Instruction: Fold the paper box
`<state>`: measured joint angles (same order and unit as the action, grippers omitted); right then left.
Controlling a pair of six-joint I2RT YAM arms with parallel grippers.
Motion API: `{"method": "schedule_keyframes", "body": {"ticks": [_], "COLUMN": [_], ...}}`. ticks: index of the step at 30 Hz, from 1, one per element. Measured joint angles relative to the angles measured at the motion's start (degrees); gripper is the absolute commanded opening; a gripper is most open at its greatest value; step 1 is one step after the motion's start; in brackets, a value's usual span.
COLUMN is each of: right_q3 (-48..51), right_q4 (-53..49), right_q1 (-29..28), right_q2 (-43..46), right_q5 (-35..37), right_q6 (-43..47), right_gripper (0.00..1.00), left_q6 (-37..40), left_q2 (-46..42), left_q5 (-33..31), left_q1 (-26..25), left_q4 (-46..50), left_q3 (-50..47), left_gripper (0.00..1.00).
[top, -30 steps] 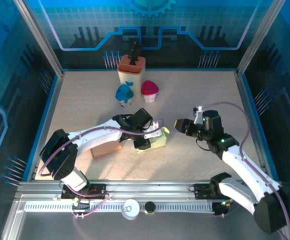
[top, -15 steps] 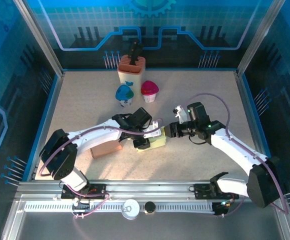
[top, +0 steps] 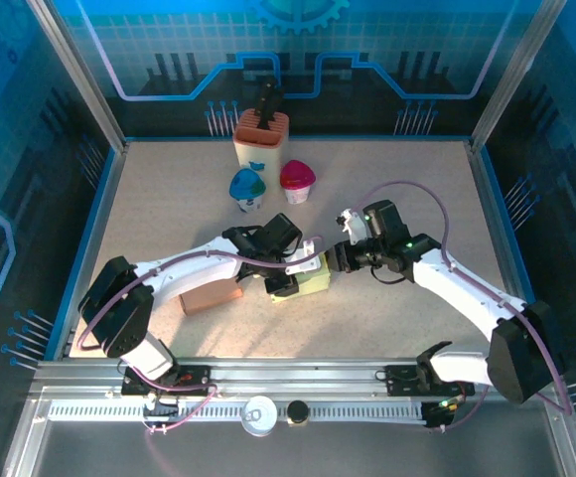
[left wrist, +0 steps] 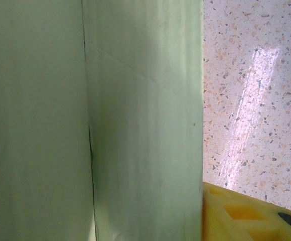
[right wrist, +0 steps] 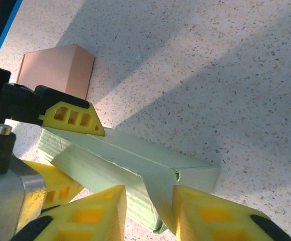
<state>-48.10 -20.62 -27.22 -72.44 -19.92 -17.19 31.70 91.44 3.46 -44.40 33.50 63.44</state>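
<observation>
Top external shows lots of bare surface around the light green paper box. Left pincer squeezes it. Right pincer stands apart around its flap.

right arm has swung in from the right half of the table toward the centre and now stretches across it. a second ago the right gripper hung a little apart from the paper box. half a second ago it was just beside the box's right end. now it sits against that end. the cable bows higher over the arm than before. right wrist view: end flap stands between the fingers, gap remaining on one side.
</observation>
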Motion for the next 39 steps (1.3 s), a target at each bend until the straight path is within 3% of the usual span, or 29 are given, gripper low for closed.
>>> {"method": "schedule_keyframes", "body": {"ticks": [16, 39], "right_q3": [-0.59, 3.54], "right_q4": [-1.55, 1.75], "right_q1": [-2.16, -15.89], "right_q2": [-0.17, 4.74], "right_q5": [5.44, 30.45], "right_q6": [0.33, -12.66], "right_gripper": [0.00, 0.00], "left_q6": [-0.04, -6.29], "left_q2": [0.00, -0.35], "left_q5": [0.04, -1.07], "left_q1": [0.00, 0.00], "left_q4": [-0.42, -4.50], "left_q3": [0.00, -1.57], "left_gripper": [0.49, 0.54]}}
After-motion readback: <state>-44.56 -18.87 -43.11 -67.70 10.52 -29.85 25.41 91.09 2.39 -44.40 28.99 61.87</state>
